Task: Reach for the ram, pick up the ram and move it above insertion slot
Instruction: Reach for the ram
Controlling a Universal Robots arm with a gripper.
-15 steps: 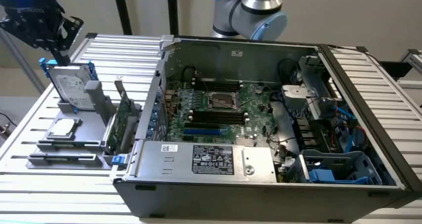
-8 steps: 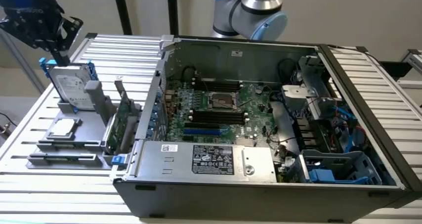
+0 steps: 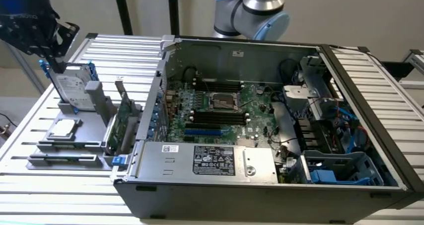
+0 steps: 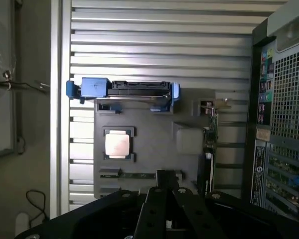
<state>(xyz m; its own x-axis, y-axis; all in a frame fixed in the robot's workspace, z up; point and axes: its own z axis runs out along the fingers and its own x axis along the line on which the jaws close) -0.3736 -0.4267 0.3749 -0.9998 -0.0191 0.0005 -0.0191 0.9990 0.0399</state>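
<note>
My claw (image 3: 53, 60) is shut tight, its two fingers pressed together, and it holds nothing. In the exterior view it hangs high up over the near part of the gray holder (image 3: 39, 146), in front of the hard drive (image 3: 69, 86) with the blue rails.

The ram (image 3: 63, 159) lies flat in a long groove at the near end of that same holder. So the ram is well apart from my claw, with only open air between us. The tall green card (image 3: 118, 125) stands at the side of the holder next to the computer case (image 3: 265, 195).

In the wrist view I look down over my own black fingers. My claw (image 4: 165, 181) lines up with the ram (image 4: 134, 175), which shows as a thin dark strip in its groove. I am not touching it.

The holder sits on the metal table (image 3: 27, 200) at the exterior view's left of the open case. The insertion slot (image 3: 219, 116) is inside the case, one of the long black slots side by side on the board, far from my claw and far from the ram
</note>
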